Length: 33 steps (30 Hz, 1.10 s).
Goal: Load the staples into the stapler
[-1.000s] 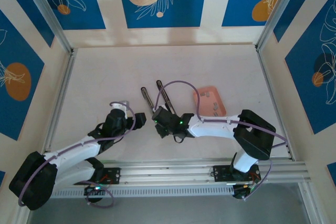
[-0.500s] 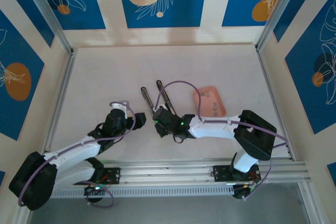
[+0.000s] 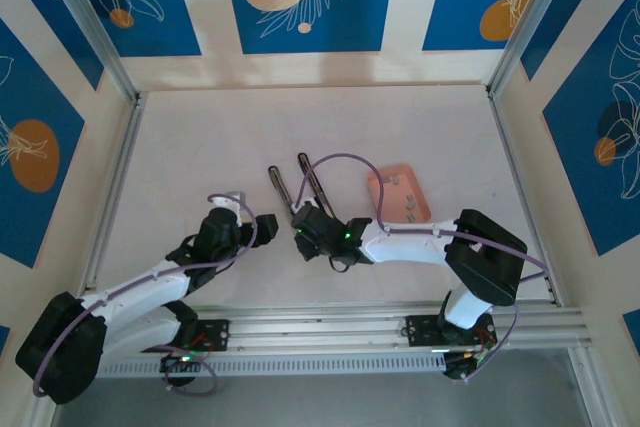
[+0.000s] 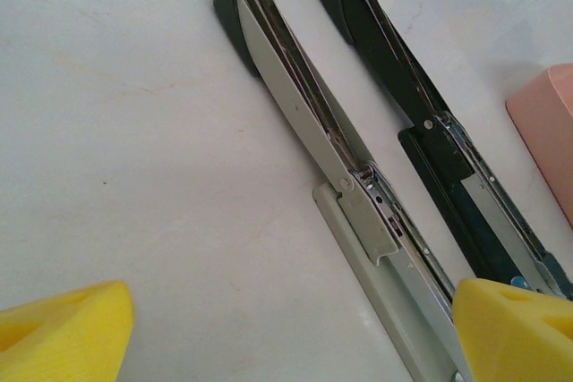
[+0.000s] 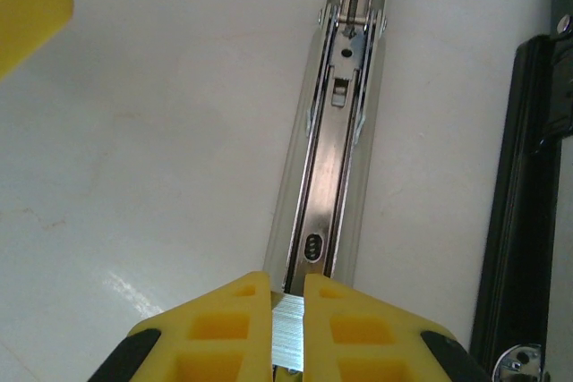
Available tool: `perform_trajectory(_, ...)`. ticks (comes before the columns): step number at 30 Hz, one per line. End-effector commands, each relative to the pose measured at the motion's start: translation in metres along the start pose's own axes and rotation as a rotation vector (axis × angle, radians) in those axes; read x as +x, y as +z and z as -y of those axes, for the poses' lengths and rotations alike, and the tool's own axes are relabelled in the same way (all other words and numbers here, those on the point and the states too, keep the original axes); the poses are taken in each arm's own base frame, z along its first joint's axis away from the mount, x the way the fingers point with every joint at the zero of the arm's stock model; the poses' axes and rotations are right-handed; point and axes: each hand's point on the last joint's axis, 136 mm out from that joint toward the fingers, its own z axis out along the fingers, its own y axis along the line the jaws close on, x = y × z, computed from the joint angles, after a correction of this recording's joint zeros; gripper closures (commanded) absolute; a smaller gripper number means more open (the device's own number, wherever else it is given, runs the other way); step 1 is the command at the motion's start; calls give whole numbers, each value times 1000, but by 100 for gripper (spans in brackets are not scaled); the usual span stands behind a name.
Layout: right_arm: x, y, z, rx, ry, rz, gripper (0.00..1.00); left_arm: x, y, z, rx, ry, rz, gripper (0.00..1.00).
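Your right gripper [image 5: 286, 297] is closed almost fully on a ribbed, silvery strip of staples [image 5: 286, 337], held at the near end of the long pale-grey stapler's [image 5: 327, 185] glossy steel channel [image 5: 333, 131]. Your left gripper [image 4: 286, 328] gapes wide, holding nothing, left of the stapler. The top camera adds a salmon-pink rectangular tray [image 3: 415, 182] just right of the stapler.

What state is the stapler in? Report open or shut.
Open: the stapler lies spread flat in two arms, its metal channel exposed. The right gripper pinches staples at the channel's near end.

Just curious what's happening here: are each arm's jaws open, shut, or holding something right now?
Left gripper: open, holding nothing.
Right gripper: shut on the staples.
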Motion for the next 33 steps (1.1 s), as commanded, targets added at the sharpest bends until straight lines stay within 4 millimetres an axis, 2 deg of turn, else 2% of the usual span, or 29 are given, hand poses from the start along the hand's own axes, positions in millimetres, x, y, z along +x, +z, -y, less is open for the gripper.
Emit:
perform_trajectory(1, 9, 0, 3, 7, 0, -20, 87, 2, -1, -6, -15, -9, 3, 9)
perform_trajectory(11, 13, -4, 2, 23, -9, -22, 87, 1, -2, -6, -14, -10, 7, 9)
perform_trajectory(20, -12, -27, -4, -21, -9, 54, 84, -1, -6, -7, -25, -27, -1, 9)
perform_trajectory(25, -26, -40, -2, -51, 21, 102, 79, -6, -19, -17, -91, -35, -55, 9)
perform_trajectory(29, -37, -46, -3, -104, 47, 136, 76, -19, -34, -32, -176, -57, -114, 8)
perform_trajectory(33, -43, -46, -4, -140, 43, 153, 75, -35, -46, -35, -200, 50, -239, 7)
